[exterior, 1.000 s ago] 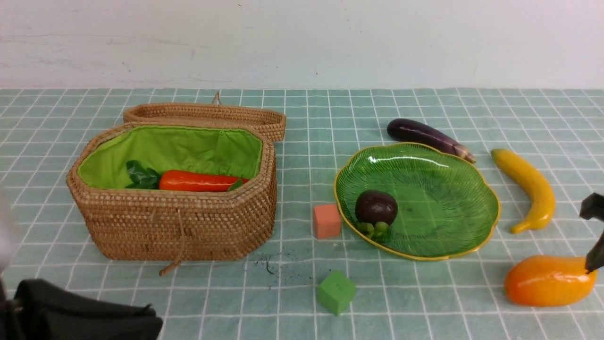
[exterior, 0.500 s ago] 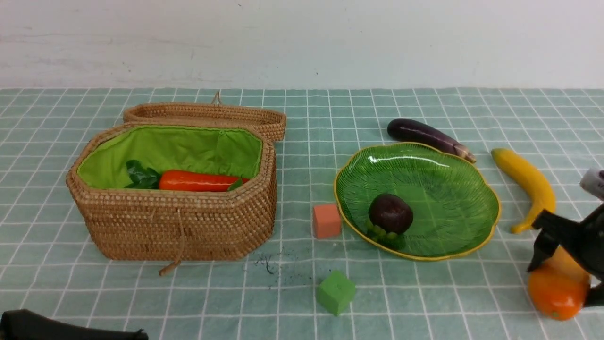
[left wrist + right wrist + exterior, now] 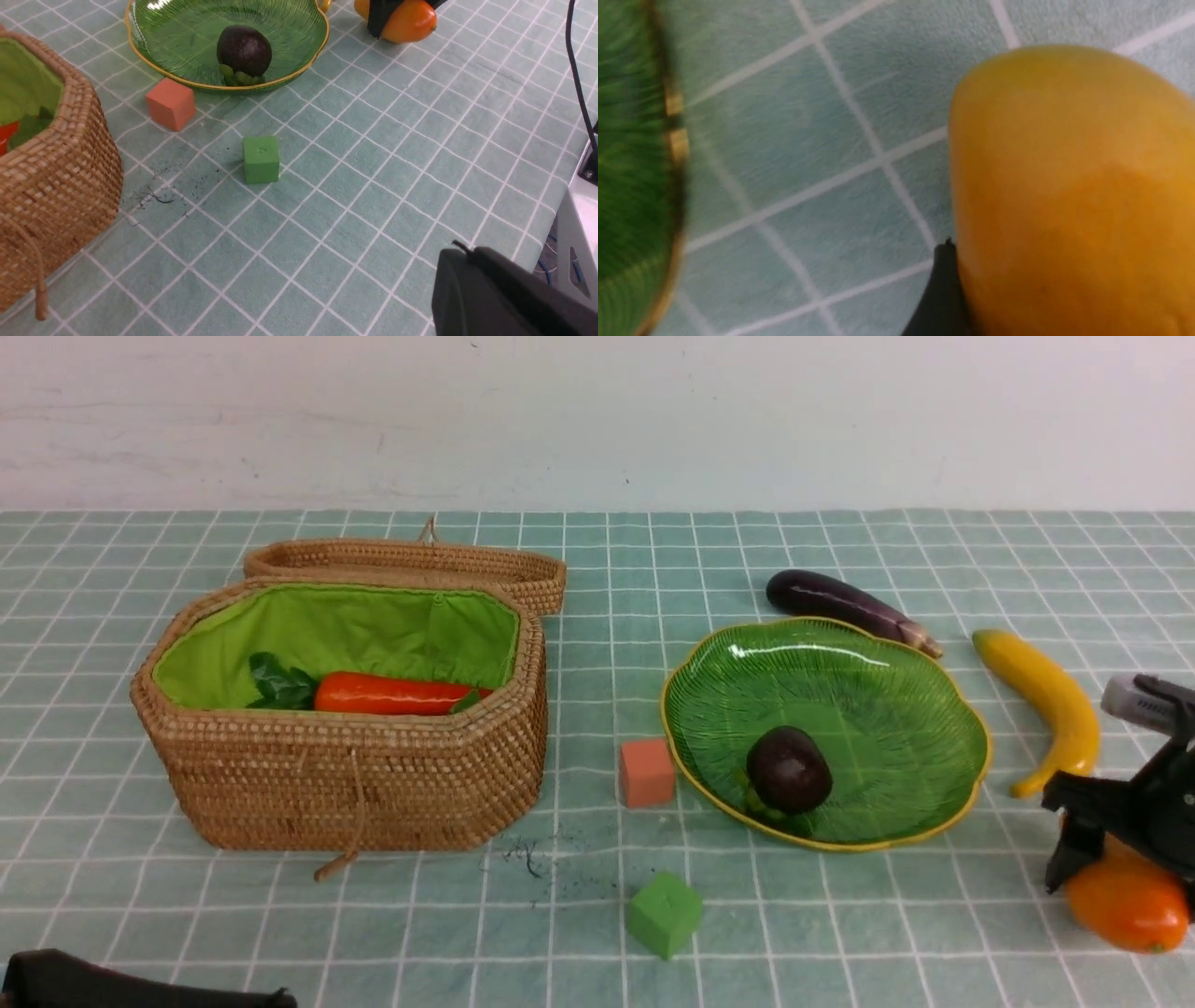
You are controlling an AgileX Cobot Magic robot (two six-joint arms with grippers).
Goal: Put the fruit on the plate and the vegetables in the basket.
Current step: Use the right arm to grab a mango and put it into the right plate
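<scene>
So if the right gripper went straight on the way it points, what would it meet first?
The mango: the right gripper points down over it, one finger right beside its skin. Whether it touches is unclear.

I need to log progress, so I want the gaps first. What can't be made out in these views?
1. Floor of the basket: in the front view its front wall hides it; only the carrot and some dark green leaves show.
2. Whether the right gripper holds the mango: the front view's right edge cuts it off, and the blurred right wrist view shows one finger.
3. Jaws of the left gripper: cut off by the bottom edge in the front and left wrist views.
</scene>
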